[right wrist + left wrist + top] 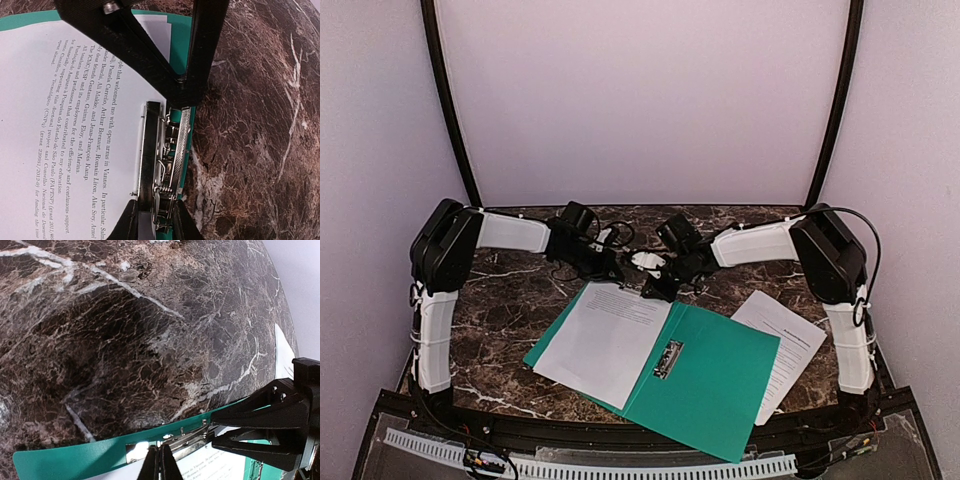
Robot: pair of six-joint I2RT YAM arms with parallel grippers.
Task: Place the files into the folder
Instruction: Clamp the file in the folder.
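Robot lab booth: pale walls (640,100), marble tabletop (510,300), left arm (432,340), right arm (850,345), cable track (620,467).

Matt plastic folder (720,385), shiny metal clip (167,160)

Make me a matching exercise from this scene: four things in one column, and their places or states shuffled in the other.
Things:
1. left sheet
2. right sheet
3. far-edge metal clip
4. left fingers

Places or states:
A. shut
B. on the table, right of the folder
C. between the right fingers
D. on the folder's left half

Pairs: 1-D, 2-B, 3-C, 4-A
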